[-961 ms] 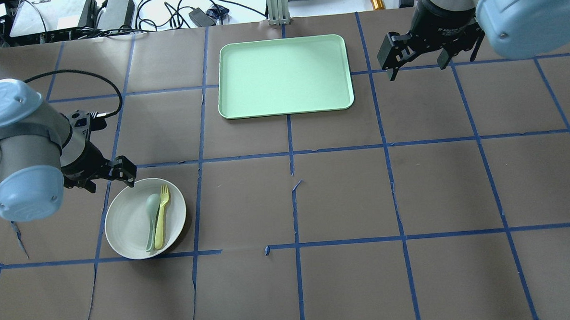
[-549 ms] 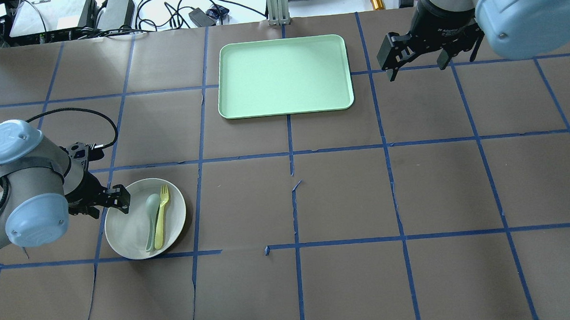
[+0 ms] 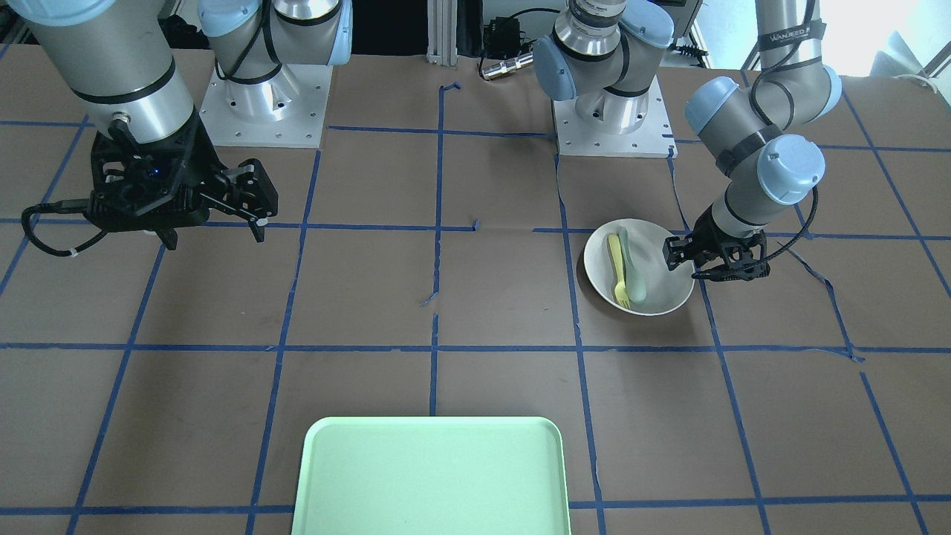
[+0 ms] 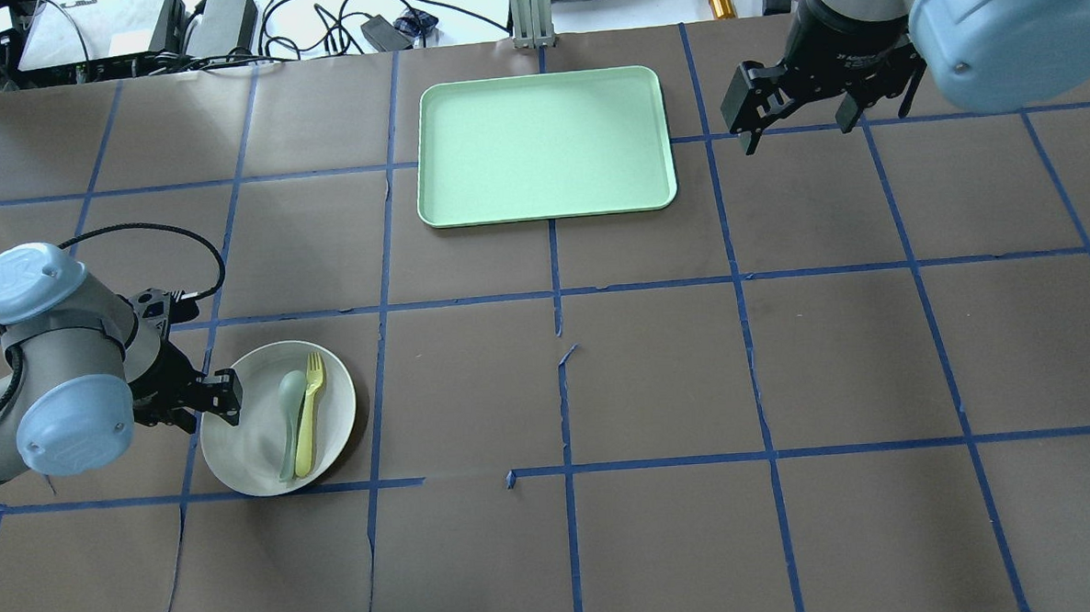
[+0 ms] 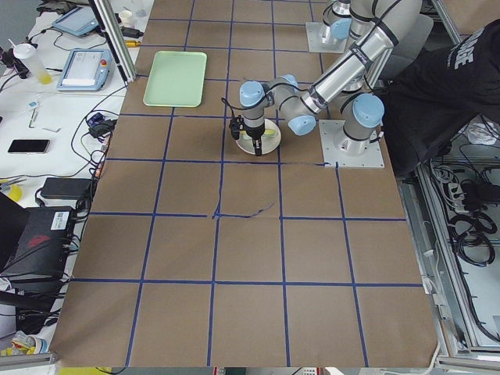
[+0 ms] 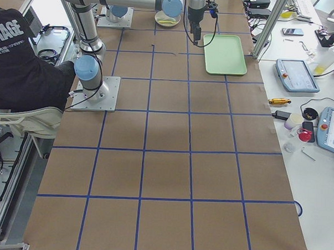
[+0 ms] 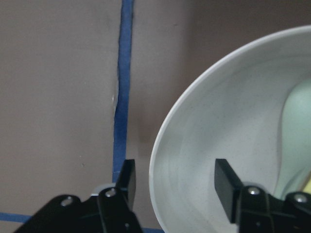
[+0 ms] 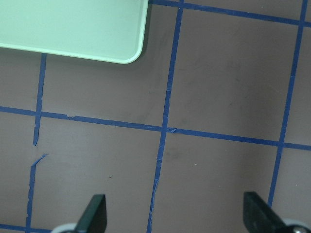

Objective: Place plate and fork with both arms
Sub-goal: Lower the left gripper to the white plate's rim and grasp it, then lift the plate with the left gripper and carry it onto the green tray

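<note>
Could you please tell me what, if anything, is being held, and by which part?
Nothing yet: the left gripper is open, fingers astride the rim of the plate; the right gripper is open and empty.

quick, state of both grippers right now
Left gripper: open, jaws either side of the plate rim, not clamped.
Right gripper: open, holding nothing.

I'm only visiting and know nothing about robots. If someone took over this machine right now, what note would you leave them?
Left hand: open, straddling the rim of the plate, one finger inside and one outside; not clamped.
Right hand: open, empty, hovering beside the mint-green tray.
The yellow fork lies in the plate next to a grey-green spoon.
Done: nothing lifted or placed yet.
Left: close on the rim, move the plate, then place the fork, probably with the right hand.
</note>
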You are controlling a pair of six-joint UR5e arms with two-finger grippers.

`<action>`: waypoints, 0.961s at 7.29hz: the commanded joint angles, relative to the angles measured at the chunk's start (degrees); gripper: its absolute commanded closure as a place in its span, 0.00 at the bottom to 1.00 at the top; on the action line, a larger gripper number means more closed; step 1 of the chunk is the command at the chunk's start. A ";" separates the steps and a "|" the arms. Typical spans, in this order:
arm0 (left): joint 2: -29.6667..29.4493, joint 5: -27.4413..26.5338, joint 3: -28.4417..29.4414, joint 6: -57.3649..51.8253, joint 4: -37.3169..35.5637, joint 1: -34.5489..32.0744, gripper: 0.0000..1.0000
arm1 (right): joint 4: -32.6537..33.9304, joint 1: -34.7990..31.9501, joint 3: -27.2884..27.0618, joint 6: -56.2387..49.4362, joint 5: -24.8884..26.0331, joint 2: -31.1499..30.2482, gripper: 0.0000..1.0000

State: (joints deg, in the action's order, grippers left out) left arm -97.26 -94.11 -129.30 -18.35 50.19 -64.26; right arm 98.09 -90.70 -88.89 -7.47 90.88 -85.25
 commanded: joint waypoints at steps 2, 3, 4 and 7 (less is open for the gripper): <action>-0.57 -1.07 0.10 0.07 0.08 0.18 0.77 | 0.00 0.00 0.03 0.00 0.00 0.00 0.00; -0.65 -1.07 0.11 0.15 0.08 0.18 0.81 | 0.00 0.00 -0.05 0.00 0.00 0.00 0.00; -0.65 -0.99 0.37 0.15 0.08 0.27 0.90 | 0.00 0.00 -0.05 0.00 0.00 0.00 0.00; -0.65 5.38 2.64 -0.46 0.86 0.18 1.00 | 0.00 0.00 -0.05 0.00 0.00 0.00 0.00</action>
State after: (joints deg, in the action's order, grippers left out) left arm -97.91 -93.09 -128.13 -18.47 50.38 -64.00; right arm 98.09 -90.70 -88.94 -7.47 90.88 -85.25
